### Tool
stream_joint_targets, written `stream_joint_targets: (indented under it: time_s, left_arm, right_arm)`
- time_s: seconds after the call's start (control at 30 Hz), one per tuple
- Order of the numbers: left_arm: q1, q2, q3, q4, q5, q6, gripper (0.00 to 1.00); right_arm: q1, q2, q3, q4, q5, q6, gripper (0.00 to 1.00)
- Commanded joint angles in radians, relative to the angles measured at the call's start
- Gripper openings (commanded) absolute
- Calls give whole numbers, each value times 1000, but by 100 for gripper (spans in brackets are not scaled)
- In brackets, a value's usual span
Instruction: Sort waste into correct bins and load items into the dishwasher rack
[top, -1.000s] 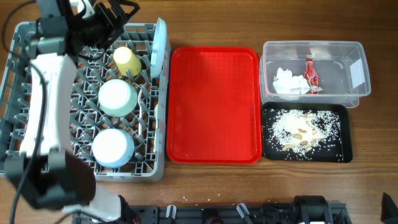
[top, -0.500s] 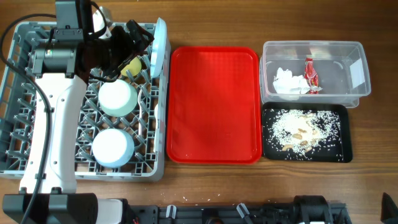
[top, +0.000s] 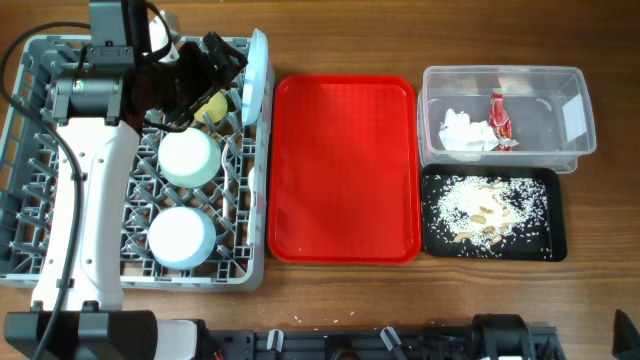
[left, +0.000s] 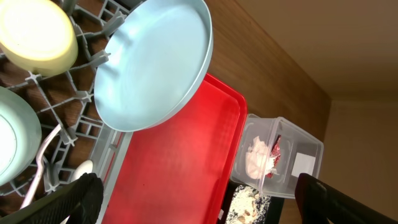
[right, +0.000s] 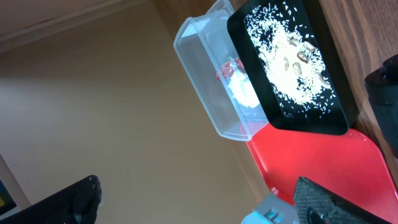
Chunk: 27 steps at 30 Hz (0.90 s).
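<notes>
Left arm (top: 85, 200) is sitting further right across the rack (top: 30, 130) than a second ago, above the cup (left: 34, 31) | left gripper (left: 198, 190) is gaping wide — empty | plate (left: 152, 62) is standing on edge, rack propping it | right gripper (right: 196, 190) is gaping too

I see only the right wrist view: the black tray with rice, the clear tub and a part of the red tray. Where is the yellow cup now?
Observer: The yellow cup sits in the dishwasher rack, near its far right corner, beside the light blue plate, which stands on edge.
Operator: Is the left gripper holding anything?
Observer: No. The left gripper hovers over that corner of the rack with its fingers wide apart and nothing between them.
Operator: What else is in the rack?
Observer: Two pale bowls, one just nearer than the cup and the other nearer again.
</notes>
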<state>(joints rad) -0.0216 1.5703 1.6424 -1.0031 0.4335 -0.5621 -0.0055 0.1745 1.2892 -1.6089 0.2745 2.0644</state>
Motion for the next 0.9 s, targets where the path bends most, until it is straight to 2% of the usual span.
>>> stream_joint_targets:
  time_s: [0.0,0.13,0.23,0.27,0.3,0.37,0.47,0.5,0.67,0.77,0.87]
  left_arm:
    - [-3,-11,-2,-1,-13,8,100]
    - [-3,-11,-2,-1,-13,8,100]
    - [-3,-11,-2,-1,-13,8,100]
    - [-3,-11,-2,-1,-13,8,100]
    - [-3,-11,-2,-1,-13,8,100]
    - [-3,-11,-2,-1,-13,8,100]
    - [-3,-11,-2,-1,-13,8,100]
    - [-3,-11,-2,-1,-13,8,100]
    - [-3,-11,-2,-1,-13,8,100]
    - [-3,-11,-2,-1,-13,8,100]
    - [-3,-11,-2,-1,-13,8,100]
  right_arm:
    - [-3,-10,-2,2,18,6,100]
    - [-3,-10,-5,2,117,7,100]
    - [-3,-9,-74,205,177,-12,100]
    - [-3,-14,-123,314,195,-74,100]
    - [-3,-18,-190,470,211,-211,100]
    - [-3,-24,-356,885,159,-579,100]
    - [-3,-50,-616,1446,-105,-1064,100]
    - [-3,-66,-682,1506,-153,-1102,100]
    - [16,-172,-935,1501,-168,-1129,100]
    - [29,-171,-1013,1500,-182,-1238,100]
    - [61,-171,-1091,1502,-186,-1459,100]
